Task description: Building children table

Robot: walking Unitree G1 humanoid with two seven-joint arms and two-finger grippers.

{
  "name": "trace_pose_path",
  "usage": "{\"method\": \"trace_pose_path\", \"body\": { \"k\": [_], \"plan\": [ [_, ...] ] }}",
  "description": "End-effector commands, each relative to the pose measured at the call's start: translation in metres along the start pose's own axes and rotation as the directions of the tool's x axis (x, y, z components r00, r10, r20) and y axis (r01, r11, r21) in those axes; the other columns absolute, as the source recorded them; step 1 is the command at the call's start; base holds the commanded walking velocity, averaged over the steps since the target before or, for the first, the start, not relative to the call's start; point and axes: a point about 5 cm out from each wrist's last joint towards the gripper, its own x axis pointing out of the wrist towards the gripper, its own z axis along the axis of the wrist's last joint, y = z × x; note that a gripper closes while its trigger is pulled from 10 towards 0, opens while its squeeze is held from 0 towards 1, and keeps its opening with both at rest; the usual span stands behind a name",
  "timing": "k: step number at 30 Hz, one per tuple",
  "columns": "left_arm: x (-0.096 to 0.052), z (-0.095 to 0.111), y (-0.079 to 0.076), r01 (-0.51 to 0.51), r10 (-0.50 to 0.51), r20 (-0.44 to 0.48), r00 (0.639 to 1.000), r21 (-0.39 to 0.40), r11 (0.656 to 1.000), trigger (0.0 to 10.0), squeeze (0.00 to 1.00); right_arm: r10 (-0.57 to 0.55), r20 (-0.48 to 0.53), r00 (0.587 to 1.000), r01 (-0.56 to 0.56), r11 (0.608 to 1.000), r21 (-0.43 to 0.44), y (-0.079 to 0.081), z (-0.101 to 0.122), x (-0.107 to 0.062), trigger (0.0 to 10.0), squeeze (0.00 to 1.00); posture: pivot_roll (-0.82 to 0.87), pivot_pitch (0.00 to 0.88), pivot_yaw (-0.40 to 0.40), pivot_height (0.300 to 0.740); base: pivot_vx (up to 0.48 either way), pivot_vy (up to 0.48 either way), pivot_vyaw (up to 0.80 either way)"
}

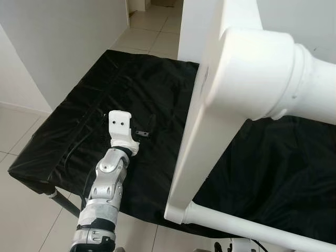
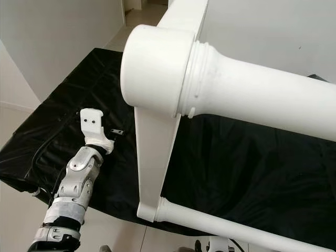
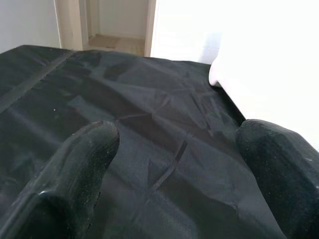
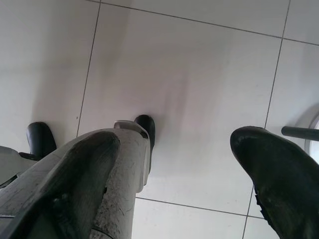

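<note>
left wrist view – left tool [image 3: 174, 164] wide above black cloth [image 3: 124, 99] | white table frame [image 1: 210, 136] cut off | right tool [image 4: 174, 169] wide

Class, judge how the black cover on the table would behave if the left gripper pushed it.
The black cover already shows creases, so it would probably bunch, not slide stiffly. Its sheen suggests slipperiness. The left gripper hovers open above it.

The left arm [image 1: 105, 194] is made of silver metal segments with round joints and a black band near its lower part, and it ends in a white wrist block [image 1: 120, 126] with two small dark holes. The left gripper [image 3: 174, 169] has two thick black fingers [image 3: 75, 174] with rounded matte tips. The right gripper [image 4: 174, 169] has the same black fingers [image 4: 279, 174].
</note>
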Motion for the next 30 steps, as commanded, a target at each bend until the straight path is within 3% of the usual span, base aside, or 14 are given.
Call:
{"method": "trace_pose_path", "body": {
  "k": [1,16,30],
  "plan": [
    [-0.0014,0.0003,0.0014,-0.052,0.052,-0.003,0.999,-0.001,0.999,10.0,0.0,-0.01,-0.104,0.994,0.01,1.0,0.004,-0.0008,-0.0286,-0.0079,10.0,0.0,-0.02,0.0,-0.02,0.74,0.0,0.0,0.0],
    [-0.0014,-0.0002,0.002,-0.06,0.06,-0.008,0.998,-0.002,0.998,10.0,0.0,-0.01,-0.1,0.995,0.01,1.0,-0.002,-0.0007,-0.0267,-0.0072,10.0,0.0,-0.02,0.0,-0.026,0.74,0.0,0.0,0.0],
    [0.0001,0.0001,0.0027,-0.066,0.066,-0.011,0.998,-0.008,0.998,10.0,0.0,-0.009,-0.093,0.996,0.009,1.0,0.0,-0.0018,-0.0235,-0.0061,10.0,0.0,-0.02,0.0,-0.027,0.74,-0.255,0.0,0.0]
  ]
}}
